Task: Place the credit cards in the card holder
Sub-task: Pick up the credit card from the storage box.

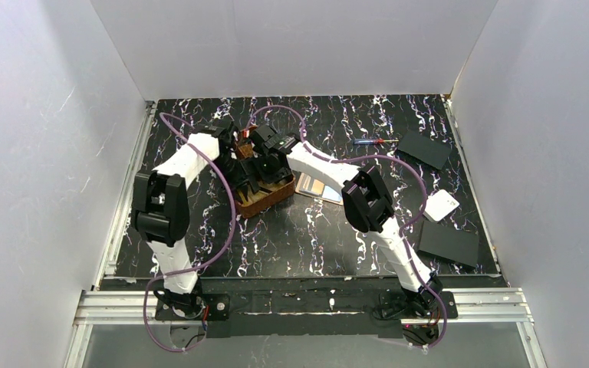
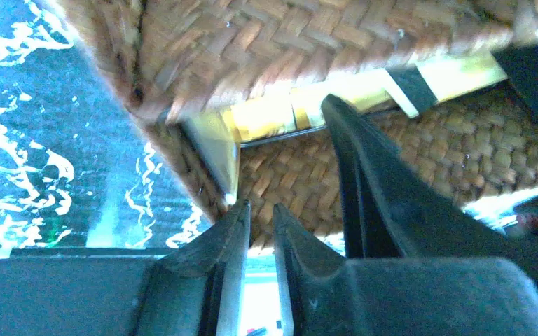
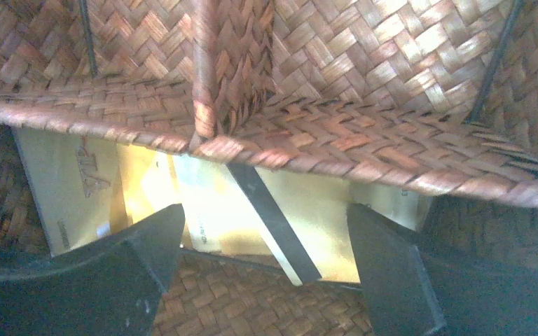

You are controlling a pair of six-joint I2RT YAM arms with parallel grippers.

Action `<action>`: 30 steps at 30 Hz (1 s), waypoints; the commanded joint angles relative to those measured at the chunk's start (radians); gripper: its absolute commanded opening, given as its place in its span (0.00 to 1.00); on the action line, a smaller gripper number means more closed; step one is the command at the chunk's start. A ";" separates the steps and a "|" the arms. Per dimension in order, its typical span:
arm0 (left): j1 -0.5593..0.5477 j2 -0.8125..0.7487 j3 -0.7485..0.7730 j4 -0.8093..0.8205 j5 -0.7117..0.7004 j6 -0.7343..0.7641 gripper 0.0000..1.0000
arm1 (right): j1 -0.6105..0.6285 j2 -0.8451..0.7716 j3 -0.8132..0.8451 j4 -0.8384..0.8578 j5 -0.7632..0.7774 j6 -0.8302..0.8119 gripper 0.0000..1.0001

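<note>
Black left gripper is nearly together; can't tell if it pinches anything. Centre: the woven tray has the gold credit cards inside. Right gripper is spread wide over them. Cards are likely light, stiff and slick, so pinch an exposed edge.

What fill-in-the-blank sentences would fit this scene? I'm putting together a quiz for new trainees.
The right gripper has its jaws ____ near the credit cards.
One card bears a stripe coloured ____.
The cards lie in a woven tray coloured ____.
The white box lies between ____ black plates.
Missing words: open; black; brown; two.
</note>
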 commanded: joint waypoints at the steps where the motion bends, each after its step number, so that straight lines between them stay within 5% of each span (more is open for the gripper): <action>1: -0.006 -0.130 0.038 -0.074 -0.015 0.042 0.20 | 0.001 0.058 -0.018 -0.130 0.154 -0.084 0.98; 7: -0.004 -0.216 -0.017 -0.090 -0.042 0.043 0.23 | 0.031 0.088 -0.002 -0.143 0.270 -0.128 0.98; 15: -0.003 -0.340 -0.140 -0.108 -0.072 0.048 0.23 | 0.057 0.006 -0.279 0.066 0.248 -0.171 0.93; 21: -0.004 -0.396 -0.156 -0.126 -0.078 0.037 0.23 | 0.057 0.017 -0.291 0.106 0.094 -0.133 0.59; 30: -0.004 -0.438 -0.195 -0.132 -0.084 0.024 0.24 | 0.055 -0.050 -0.237 0.103 0.045 -0.088 0.30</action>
